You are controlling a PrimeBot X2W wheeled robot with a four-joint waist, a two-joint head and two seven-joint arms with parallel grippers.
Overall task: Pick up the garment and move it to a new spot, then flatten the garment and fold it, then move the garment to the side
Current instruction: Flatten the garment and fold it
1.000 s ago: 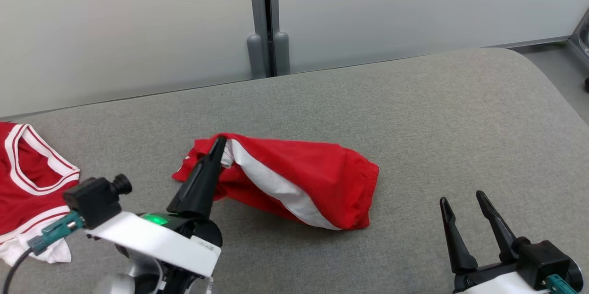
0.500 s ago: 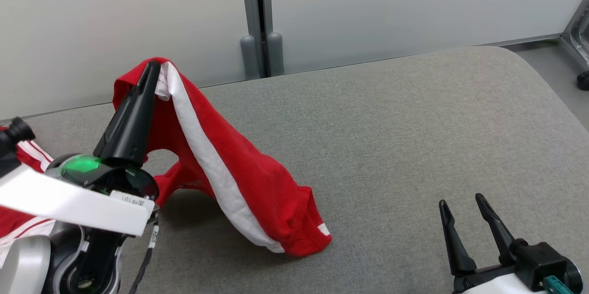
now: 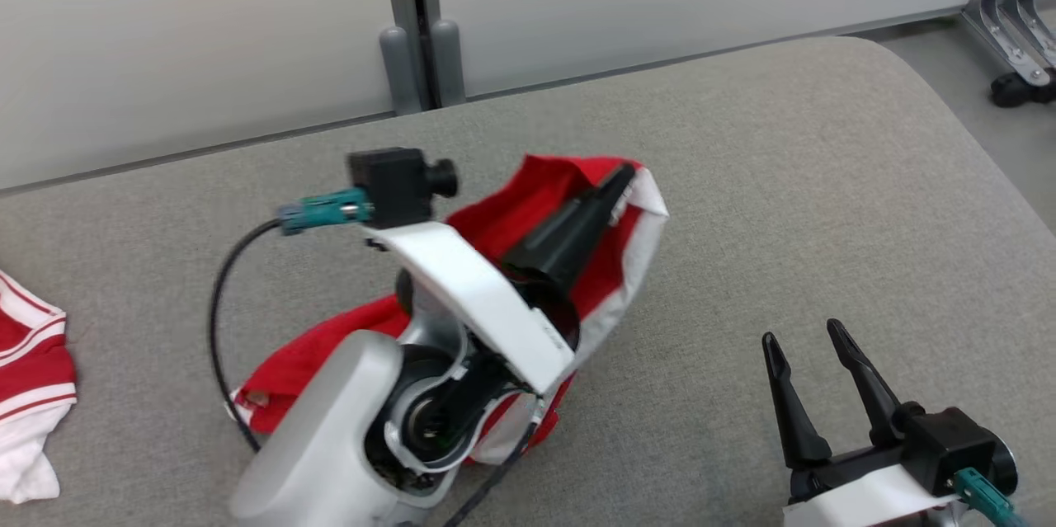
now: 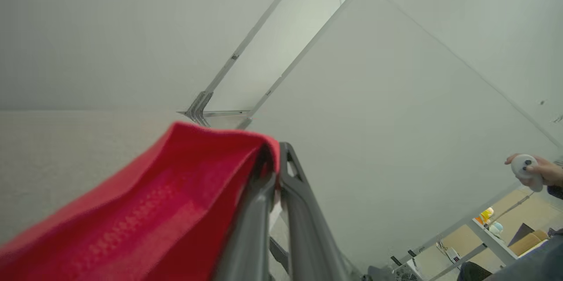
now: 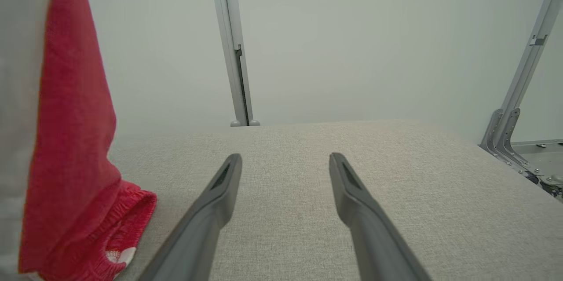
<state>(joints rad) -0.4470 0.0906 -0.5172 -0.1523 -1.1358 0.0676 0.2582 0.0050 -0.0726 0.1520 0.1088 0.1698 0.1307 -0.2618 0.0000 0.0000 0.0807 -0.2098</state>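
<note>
On the grey fabric-covered desk (image 3: 742,181), head view: the left claw (image 3: 623,176) is pressed together on an upper edge of the red garment with a white side stripe (image 3: 536,189). The cloth is held up at that point, near the middle of the desk. The rest drapes down behind the pale left forearm (image 3: 462,296), and its lower end rests on the desk surface. The right claw (image 3: 802,331) hovers at the lower right with its fingers spread, holding nothing, well apart from the garment. A second red-and-white garment (image 3: 33,354) lies at the far left edge of the desk. Pale partition panels (image 3: 206,32) stand behind the desk, and a metal frame on castors (image 3: 1011,24) stands at the upper right. Left wrist view: the two dark fingers lie close together, with a fold of red cloth caught between them near the tips and falling away to the left. A person's hand (image 4: 539,171) holding a small pale controller (image 4: 522,165) shows at the right edge. Right wrist view: the fingers stand apart over bare desk fabric. The garment hangs at the left, its gathered hem touching the desk.
</note>
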